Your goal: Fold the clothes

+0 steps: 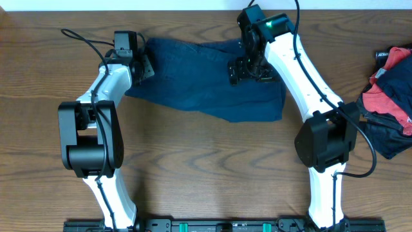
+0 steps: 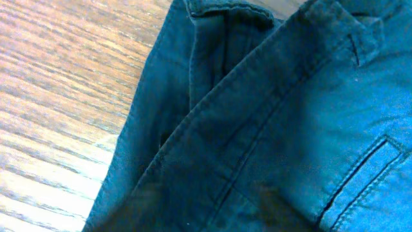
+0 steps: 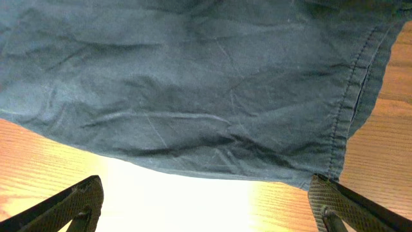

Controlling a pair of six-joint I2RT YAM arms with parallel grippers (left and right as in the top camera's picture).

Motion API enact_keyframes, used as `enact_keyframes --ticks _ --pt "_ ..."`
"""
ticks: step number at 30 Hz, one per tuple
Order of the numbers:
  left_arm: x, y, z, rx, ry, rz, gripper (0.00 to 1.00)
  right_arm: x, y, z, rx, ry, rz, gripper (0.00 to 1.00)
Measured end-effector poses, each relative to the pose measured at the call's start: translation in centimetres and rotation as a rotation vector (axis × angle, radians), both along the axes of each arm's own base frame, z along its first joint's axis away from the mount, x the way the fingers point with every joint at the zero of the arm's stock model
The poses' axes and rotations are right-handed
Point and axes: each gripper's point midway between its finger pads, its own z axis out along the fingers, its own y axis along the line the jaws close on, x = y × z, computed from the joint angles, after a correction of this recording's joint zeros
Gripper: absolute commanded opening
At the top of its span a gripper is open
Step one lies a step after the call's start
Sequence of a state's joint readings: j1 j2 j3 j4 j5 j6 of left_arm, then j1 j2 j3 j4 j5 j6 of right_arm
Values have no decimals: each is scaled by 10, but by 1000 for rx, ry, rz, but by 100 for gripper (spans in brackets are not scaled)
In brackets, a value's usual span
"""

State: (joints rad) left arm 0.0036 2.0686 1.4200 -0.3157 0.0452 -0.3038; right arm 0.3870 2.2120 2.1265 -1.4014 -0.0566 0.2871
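A pair of dark navy shorts (image 1: 206,84) lies spread, a little rumpled, on the far middle of a wooden table (image 1: 206,161), between my two arms. My left gripper (image 1: 143,64) sits at the left edge of the cloth. Its wrist camera is filled with blue fabric, seams and a stitched pocket slit (image 2: 360,174), and its fingers are out of sight, but the gripper is partly open. My right gripper (image 1: 248,69) hangs over the upper right part of the shorts with its fingers spread wide and nothing between them. Its camera shows creased cloth, a stitched hem (image 3: 351,96) and bare wood below. I judge the fabric to be light, soft and limp. It should sag and wrinkle when lifted, not slip or break. The firmer stitched edges and corners look like the best places to pinch, one on each side, so a fold stays even. The table is smooth brown wood grain. A loose pile of red and dark clothes (image 1: 394,90) rests at its right edge, well apart.
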Motion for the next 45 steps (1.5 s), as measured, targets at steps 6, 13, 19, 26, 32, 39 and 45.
enact_keyframes --ticks 6,13,19,26,32,39,45 --pt "9 1 5 -3 -43 6 98 -7 -3 0 -12 27 4 99" --pt "11 1 6 -3 -53 6 96 -11 -5 -1 -19 46 7 99" --pt "8 1 -18 -5 -6 10 78 -16 -6 -1 -27 64 7 99" --pt "7 3 -23 -8 8 13 31 -19 -8 -1 -31 75 7 99" --pt "6 2 -20 -12 23 14 6 -19 -8 -1 -32 75 7 99" --pt "8 3 -4 -25 5 36 6 -17 -7 -1 -29 68 9 99" --pt "4 13 45 23 -61 73 6 -14 -5 -1 -23 54 14 99"
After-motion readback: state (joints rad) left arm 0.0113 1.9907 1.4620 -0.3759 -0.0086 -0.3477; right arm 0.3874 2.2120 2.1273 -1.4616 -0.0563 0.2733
